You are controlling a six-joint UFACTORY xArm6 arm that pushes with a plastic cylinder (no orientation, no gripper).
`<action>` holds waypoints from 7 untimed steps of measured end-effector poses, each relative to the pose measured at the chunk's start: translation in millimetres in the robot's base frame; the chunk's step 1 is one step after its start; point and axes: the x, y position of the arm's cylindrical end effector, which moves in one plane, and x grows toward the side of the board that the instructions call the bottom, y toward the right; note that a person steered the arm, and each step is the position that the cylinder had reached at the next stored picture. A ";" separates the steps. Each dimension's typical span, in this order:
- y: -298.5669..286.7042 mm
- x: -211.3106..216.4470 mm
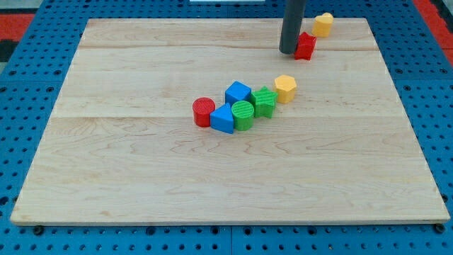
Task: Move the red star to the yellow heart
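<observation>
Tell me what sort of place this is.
Probably a robotics lab bench: a wooden board lies on blue perforated panels, small coloured blocks such as the red star and yellow heart sit on it, and my tip touches the star's left side.

My tip [288, 52] rests on the wooden table [141, 177] near the view's top, touching the left side of the red star [306, 45]. Just up and to the right of the star sits the yellow heart [323, 24], close to the table's top edge; the 2 look nearly in contact. Lower, near the middle, 6 blocks form a loose diagonal cluster: a yellow block [285, 88], roughly hexagonal, at its upper right, then a green star-like block [264, 101], a blue cube [238, 92], a green cylinder [243, 114], a blue triangular block [223, 119] and a red cylinder [203, 111] at the left end.
</observation>
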 end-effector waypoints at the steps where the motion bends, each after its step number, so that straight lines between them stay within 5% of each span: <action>1: 14.2 1.6; 7: 66.6 19.8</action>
